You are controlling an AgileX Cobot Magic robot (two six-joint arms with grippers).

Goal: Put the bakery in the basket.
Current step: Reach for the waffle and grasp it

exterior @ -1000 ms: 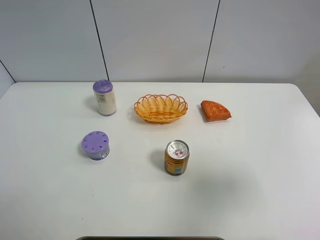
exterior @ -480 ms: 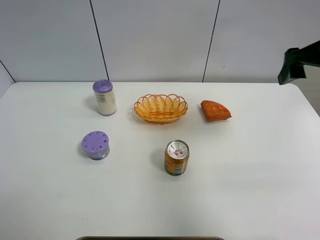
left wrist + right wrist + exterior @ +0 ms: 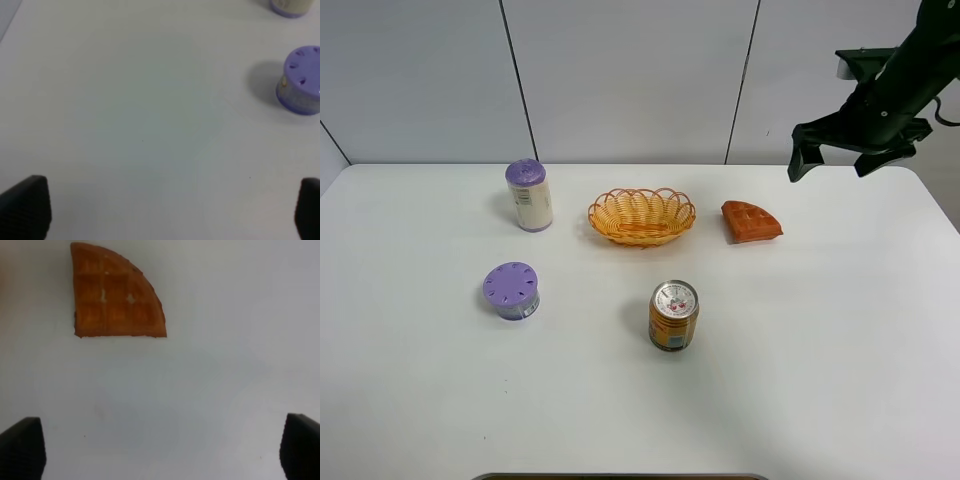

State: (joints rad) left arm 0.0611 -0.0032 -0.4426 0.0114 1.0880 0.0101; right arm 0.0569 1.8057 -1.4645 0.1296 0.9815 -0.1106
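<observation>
Right pincer (image 3: 832,163) nearer one bakery (image 3: 752,221)

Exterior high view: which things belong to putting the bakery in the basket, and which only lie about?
For the job: bakery; basket; right pincer, open, not touching the bakery.
Lying about: orange drink can; tall purple-capped bottle; low purple-lidded jar.

Orange-brown grid-topped bakery (image 3: 751,221), orange-yellow woven basket (image 3: 641,216), purple-capped cream bottle (image 3: 529,195), purple jar (image 3: 512,290), orange can (image 3: 674,315), white table (image 3: 820,350).
</observation>
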